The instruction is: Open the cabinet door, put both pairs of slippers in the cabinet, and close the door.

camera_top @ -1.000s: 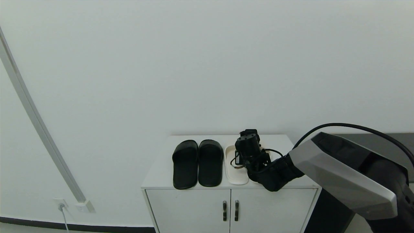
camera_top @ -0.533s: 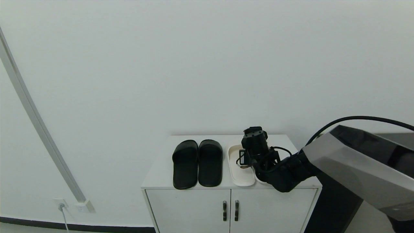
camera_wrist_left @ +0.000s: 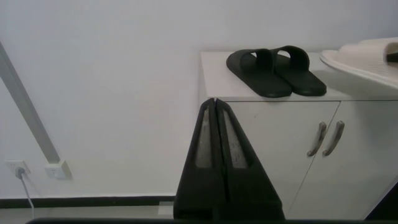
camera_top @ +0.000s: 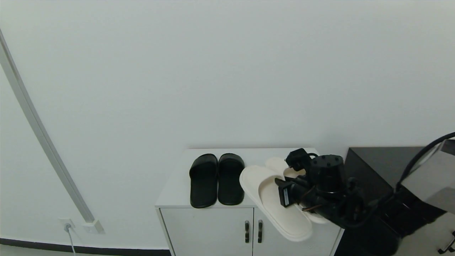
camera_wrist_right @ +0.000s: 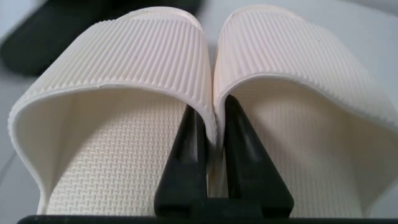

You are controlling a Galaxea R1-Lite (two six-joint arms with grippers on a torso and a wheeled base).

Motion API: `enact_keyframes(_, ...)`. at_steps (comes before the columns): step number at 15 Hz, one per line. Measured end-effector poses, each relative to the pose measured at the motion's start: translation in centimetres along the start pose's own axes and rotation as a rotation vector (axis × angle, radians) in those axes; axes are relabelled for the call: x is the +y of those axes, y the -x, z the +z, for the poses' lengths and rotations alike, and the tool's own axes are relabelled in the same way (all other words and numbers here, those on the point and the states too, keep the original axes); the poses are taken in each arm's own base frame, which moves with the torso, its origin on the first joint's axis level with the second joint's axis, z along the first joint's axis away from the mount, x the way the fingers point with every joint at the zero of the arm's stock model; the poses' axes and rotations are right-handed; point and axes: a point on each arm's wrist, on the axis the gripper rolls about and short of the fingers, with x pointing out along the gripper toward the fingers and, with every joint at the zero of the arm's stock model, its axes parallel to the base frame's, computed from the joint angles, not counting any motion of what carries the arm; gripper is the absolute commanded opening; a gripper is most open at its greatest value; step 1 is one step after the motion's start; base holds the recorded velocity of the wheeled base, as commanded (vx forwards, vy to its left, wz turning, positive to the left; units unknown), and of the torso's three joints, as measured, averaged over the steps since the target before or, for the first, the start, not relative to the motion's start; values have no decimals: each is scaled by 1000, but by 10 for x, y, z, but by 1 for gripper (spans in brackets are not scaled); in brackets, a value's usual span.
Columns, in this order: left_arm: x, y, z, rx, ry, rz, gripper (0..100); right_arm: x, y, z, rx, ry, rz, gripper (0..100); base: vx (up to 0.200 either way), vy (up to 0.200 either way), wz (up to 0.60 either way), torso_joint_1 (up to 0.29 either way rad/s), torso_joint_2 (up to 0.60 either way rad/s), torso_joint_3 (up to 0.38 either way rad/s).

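Head view shows the white slippers (camera_top: 275, 202) held up off the cabinet (camera_top: 177, 192) top. They are tilted, their near ends hanging out past its front right edge and over the shut doors (camera_top: 209, 231) (the two handles (camera_top: 246, 231) sit side by side at the middle).

The right gripper (camera_wrist_right: 214, 118) is clamped on the pair where the two straps meet. One finger sits inside each slipper, pinching the inner walls together.

The black slippers (camera_top: 217, 179) lie side by side on the left part of the top, toes toward the wall, just beside the white pair.

The left gripper (camera_wrist_left: 215, 106), its fingers pressed together on nothing, hangs low, near and to the left of the cabinet, pointing toward its left front corner.
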Motion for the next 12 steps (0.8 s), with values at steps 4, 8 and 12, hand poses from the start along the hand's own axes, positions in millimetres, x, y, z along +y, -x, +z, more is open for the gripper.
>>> enact_keyframes(4,0,0,0,0,0,0,0,-1,44,-3,15,28,182,0,0,0,0,0,0,0)
enact_keyframes(8,0,0,0,1,0,0,0,-2,59,-6,23,27,223,0,0,0,0,0,0,0)
enact_keyframes(12,0,0,0,0,0,-2,0,0,64,-5,19,31,233,0,0,0,0,0,0,0)
